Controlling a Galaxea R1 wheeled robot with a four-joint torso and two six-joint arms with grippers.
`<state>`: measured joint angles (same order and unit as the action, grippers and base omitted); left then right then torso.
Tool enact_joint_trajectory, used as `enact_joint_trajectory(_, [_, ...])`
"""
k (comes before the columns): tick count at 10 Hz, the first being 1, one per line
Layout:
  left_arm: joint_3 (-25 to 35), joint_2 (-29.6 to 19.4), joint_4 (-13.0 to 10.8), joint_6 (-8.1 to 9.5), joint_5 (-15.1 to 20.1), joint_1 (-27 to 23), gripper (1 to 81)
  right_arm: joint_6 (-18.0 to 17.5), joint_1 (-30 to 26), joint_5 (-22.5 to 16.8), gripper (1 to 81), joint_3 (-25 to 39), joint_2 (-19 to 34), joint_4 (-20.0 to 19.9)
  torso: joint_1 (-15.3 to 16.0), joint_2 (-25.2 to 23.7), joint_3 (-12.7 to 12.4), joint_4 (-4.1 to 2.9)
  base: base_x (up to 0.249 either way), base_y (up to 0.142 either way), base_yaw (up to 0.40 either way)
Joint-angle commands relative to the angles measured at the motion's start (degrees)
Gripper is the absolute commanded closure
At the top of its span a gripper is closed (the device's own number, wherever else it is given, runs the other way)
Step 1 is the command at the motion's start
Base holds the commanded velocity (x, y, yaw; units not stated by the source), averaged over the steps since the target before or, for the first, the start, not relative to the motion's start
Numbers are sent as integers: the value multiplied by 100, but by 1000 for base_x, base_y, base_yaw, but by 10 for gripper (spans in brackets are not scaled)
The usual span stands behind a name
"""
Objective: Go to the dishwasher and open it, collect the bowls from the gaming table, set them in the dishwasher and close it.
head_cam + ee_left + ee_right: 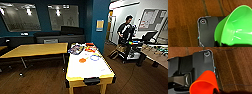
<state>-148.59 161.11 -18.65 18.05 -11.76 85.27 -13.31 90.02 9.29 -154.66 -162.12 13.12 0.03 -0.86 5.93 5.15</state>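
Note:
The gaming table [86, 68], glossy white on top with yellow sides and a black end slot [91, 81], stands just ahead in the head view. Toward its far end lie an orange round piece [82, 60], a flat blue ring [94, 57] and a heap of colourful items [76, 48]. In the left wrist view a translucent green bowl [238, 28] hangs tilted over the wooden floor, my left gripper [223, 44] shut on its rim. An orange bowl [204, 83] is held the same way by my right gripper [216, 90]. The dishwasher is out of view.
A plain yellow-topped table [35, 49] stands left of the gaming table, with dark benches [60, 37] behind. A person [126, 30] stands at a wheeled rig [132, 50] to the right, beside a foosball table [157, 53]. A blue pillar [100, 22] rises behind.

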Motion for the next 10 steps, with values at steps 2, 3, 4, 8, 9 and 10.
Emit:
enact_joint_trajectory(2, [32, -70, -33, -4, 201, -234, 811, 4, -181, -270, 811, -63, 134, -2, 0, 0, 0, 0, 0, 0, -295])
enact_joint_trajectory(3, [102, -105, -33, -4, 201, -234, 811, 4, -181, -270, 811, -63, 143, 7, 0, 0, 0, 0, 0, 0, -300])
enact_joint_trajectory(4, [207, -148, -33, -4, 201, -234, 811, 4, -181, -270, 811, -63, 151, -2, 0, 0, 0, 0, 0, 0, -300])
enact_joint_trajectory(8, [822, -482, -42, -4, 192, -234, 811, 4, -190, -270, 811, -63, 143, 7, -2, 0, 0, 0, 0, 0, -300])
enact_joint_trajectory(9, [840, -492, -42, -4, 192, -234, 811, 4, -190, -270, 811, -63, 143, 7, -2, 0, 0, 0, 0, 0, -300])
enact_joint_trajectory(10, [840, -492, -42, -4, 192, -234, 811, 4, -198, -270, 811, -63, 151, 7, -2, 0, 0, 0, 0, 0, -300])
